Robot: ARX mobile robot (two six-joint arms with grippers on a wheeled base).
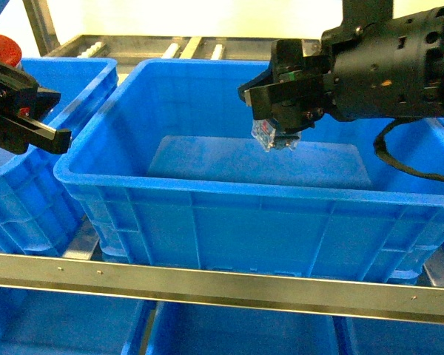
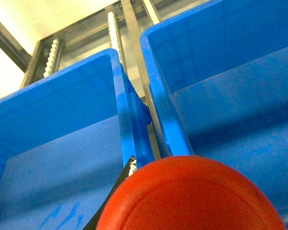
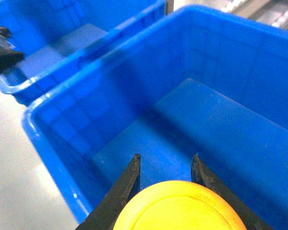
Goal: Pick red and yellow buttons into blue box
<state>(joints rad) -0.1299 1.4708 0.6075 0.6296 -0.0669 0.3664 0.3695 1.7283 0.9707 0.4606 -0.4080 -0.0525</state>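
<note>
While we scan from the left, our left tool point(image 1: 29, 111) hangs over the neighbouring blue plastic crate point(image 1: 74, 81), clamped on the red-capped mushroom-head push-button point(image 2: 192, 196), whose red cap peeks out behind the black fingers in the head view and fills the bottom of the left wrist view. Next comes the large blue plastic box point(image 1: 207, 196) in the middle, sitting on a metal rack rail point(image 1: 207, 285). Further right, our right tool point(image 1: 281, 122) hovers above that box's interior, closed on the yellow-capped push-button point(image 3: 180, 208); its clear plastic body points down toward the box floor, and the yellow cap sits between the two dark fingers point(image 3: 127, 184) in the right wrist view.
</note>
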